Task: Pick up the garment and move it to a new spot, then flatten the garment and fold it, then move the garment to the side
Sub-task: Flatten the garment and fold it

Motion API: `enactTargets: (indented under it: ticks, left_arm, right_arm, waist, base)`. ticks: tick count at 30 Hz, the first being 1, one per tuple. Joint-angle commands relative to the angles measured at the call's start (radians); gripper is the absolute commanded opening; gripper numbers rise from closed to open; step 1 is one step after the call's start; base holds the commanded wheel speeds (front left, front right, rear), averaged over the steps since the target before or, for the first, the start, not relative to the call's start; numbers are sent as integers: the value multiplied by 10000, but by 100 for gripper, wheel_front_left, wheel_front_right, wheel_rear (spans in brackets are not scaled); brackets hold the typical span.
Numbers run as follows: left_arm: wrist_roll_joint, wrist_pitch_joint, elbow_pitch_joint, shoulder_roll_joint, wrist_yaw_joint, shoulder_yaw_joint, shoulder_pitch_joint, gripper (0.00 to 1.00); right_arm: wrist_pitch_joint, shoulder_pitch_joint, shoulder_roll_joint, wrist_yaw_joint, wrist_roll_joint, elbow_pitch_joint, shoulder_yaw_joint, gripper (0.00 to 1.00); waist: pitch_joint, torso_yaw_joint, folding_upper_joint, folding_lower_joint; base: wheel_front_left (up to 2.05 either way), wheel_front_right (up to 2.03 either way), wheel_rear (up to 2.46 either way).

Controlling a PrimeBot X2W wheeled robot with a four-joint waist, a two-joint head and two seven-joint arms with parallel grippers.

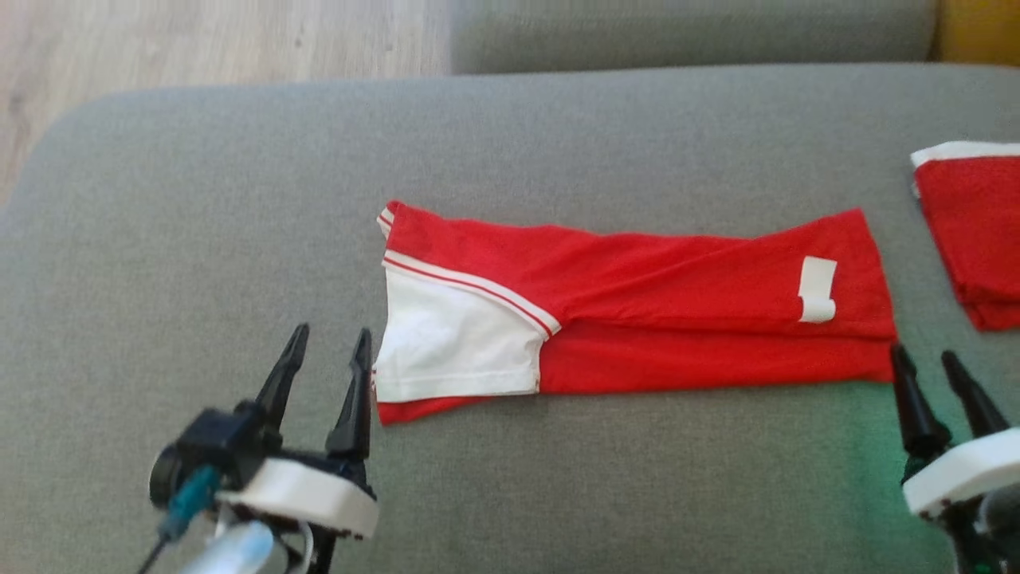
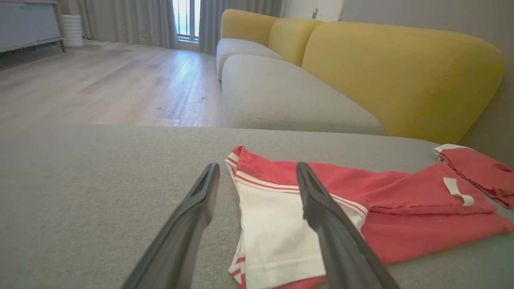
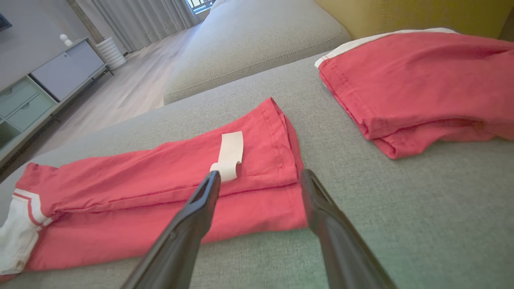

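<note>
I am looking down at the garment (image 1: 637,311), a red shirt that is lying folded into a long band across the middle of the grey sofa cushion (image 1: 558,135), running left to right. Its white sleeve (image 1: 454,343), edged with red and white stripes, is sitting at the left end, and a small white label (image 1: 817,288) is showing on the red cloth close to the right end. My left gripper (image 1: 333,331) is hovering just beside the near left corner of the garment, by the sleeve's hem, with its two dark fingers standing apart and nothing between them. In the left wrist view one finger is overlapping the white sleeve, but I cannot tell whether it is touching the cloth. My right gripper (image 1: 923,352) is hanging at the near right corner of the garment, its fingers likewise spread wide and holding nothing, one tip lying right at the red hem. In the right wrist view that tip is pointing at the curled end of the label. A second red garment (image 1: 976,239) with a white edge is lying folded further right on the same cushion, apart from the first. A wooden floor (image 1: 199,40) is showing at the far left, and a yellow backrest (image 2: 401,76) is rising behind the neighbouring grey seat (image 2: 281,96).
</note>
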Motion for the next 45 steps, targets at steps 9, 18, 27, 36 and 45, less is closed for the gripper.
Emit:
enactTargets:
  ticks: [9, 18, 27, 36, 45]
  left_arm:
    - [2298, -117, -123, -1738, -168, 2860, 2053, 100]
    - [4343, -117, 169, -2901, -997, 3358, 2944, 100]
    - [5191, -118, 238, -3521, -1495, 3470, 3040, 100]
    - [5678, -118, 417, -4062, -1993, 3800, 2793, 100]
    - [5988, -118, 585, -4414, -2328, 4260, 2767, 100]
  right_arm:
    - [-521, 313, 439, -7, -613, 2, 130, 100]
    - [-571, -117, 741, -7, -987, 744, -504, 100]
    - [183, -1727, 901, -7, -1631, 2138, -1904, 100]
    - [1154, -2885, 1043, -7, -3041, 3657, -3207, 100]
    - [1749, -2788, 1234, -7, -2689, 3454, -2911, 0]
  waist:
    - [-758, 117, -1, 2]
    - [-792, 708, -1, 2]
    - [-274, 1080, -1, 2]
    - [369, 1370, -1, 2]
    - [531, 1347, -1, 2]
  base:
    - [0, 0, 0]
    - [0, 0, 0]
    - [0, 0, 0]
    - [0, 0, 0]
    - [0, 0, 0]
